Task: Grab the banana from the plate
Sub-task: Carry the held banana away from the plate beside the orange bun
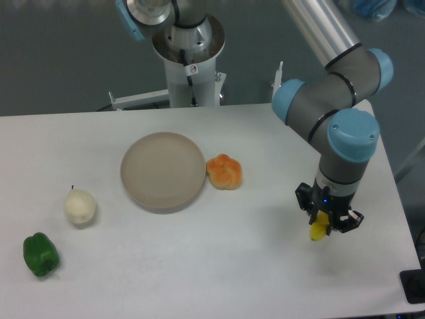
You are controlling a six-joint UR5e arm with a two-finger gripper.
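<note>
The beige-tan plate (163, 171) lies at the middle of the table with nothing on it. My gripper (323, 224) is far to the right of the plate, near the table's right front, pointing down. It is shut on the yellow banana (319, 229). Only the banana's lower yellow end shows below the fingers; the upper part is hidden inside the gripper. The banana end is close above the table; I cannot tell if it touches.
A round orange lumpy fruit (224, 172) sits touching the plate's right rim. A pale white round fruit (80, 207) lies left of the plate. A green pepper (40, 254) lies at the front left. The robot base (189, 60) stands at the back.
</note>
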